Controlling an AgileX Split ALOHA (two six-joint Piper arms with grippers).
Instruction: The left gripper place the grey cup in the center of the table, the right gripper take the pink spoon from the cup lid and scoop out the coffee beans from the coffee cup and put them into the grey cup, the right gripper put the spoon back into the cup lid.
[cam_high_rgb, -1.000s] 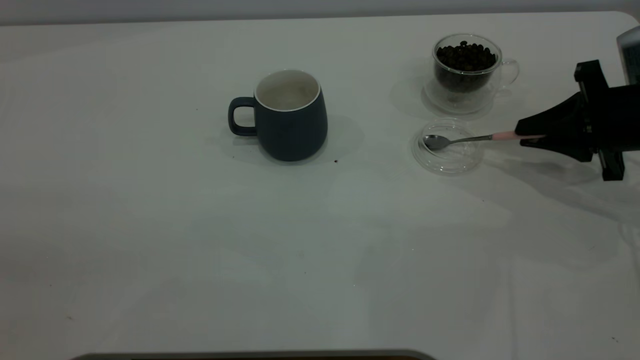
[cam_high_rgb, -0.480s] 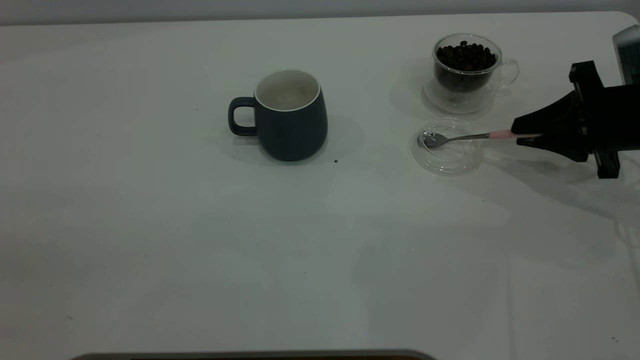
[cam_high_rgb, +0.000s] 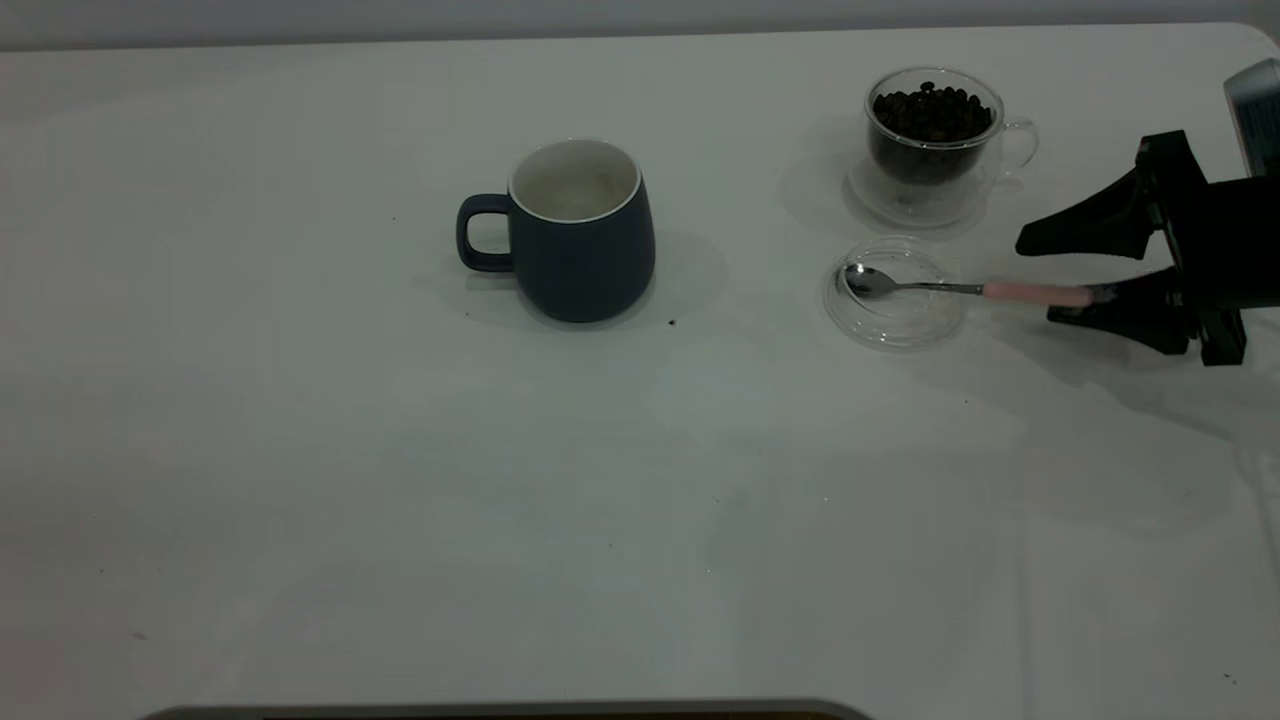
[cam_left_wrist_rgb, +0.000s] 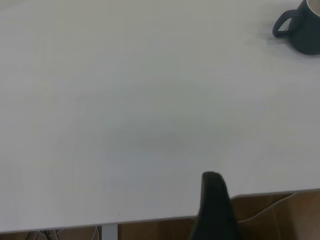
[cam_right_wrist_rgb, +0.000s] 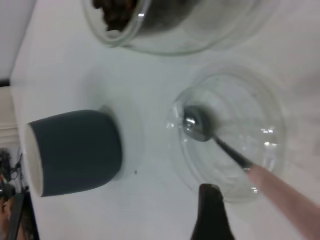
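The grey cup (cam_high_rgb: 585, 250) stands upright near the table's middle, handle to the left, and also shows in the left wrist view (cam_left_wrist_rgb: 302, 30). The coffee cup (cam_high_rgb: 930, 150), holding coffee beans (cam_high_rgb: 933, 112), stands at the back right. In front of it lies the cup lid (cam_high_rgb: 895, 325). The pink spoon (cam_high_rgb: 960, 288) rests with its bowl in the lid and its handle over the rim. My right gripper (cam_high_rgb: 1035, 280) is open, and the handle's end lies between its fingers, close to the nearer one. One finger (cam_left_wrist_rgb: 214, 205) of the open left gripper shows past the table's edge.
The white table (cam_high_rgb: 640, 500) stretches wide in front of the cups, with a few dark specks, one (cam_high_rgb: 671, 322) by the grey cup. A pale device (cam_high_rgb: 1255, 110) sits at the far right edge. Brown cardboard (cam_left_wrist_rgb: 280, 215) shows beyond the table edge.
My right gripper has opened and let go of the pink spoon. The spoon's handle has dropped lower, its bowl staying in the cup lid. The cups have not moved.
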